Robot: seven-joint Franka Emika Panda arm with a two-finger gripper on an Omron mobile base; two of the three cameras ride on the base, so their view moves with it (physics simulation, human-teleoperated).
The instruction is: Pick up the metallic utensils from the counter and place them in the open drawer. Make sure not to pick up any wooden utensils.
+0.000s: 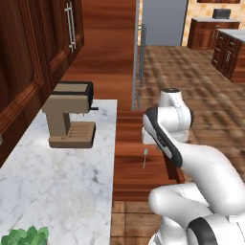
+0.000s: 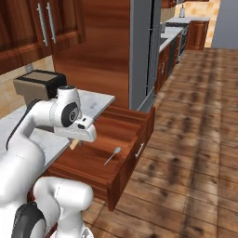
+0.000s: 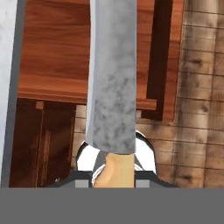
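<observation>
Grey knife (image 3: 111,74) with tan handle sits clamped in the hand (image 3: 114,173), above the drawer (image 3: 61,52); a spoon (image 2: 112,156) lies below.

no readable text, labels or numbers anywhere.

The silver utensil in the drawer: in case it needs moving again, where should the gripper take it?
Best guess: grip the silver utensil mid-handle, coming straight down, jaws across its width. It lies flat on the open drawer floor, slim, well clear of the walls.
</observation>
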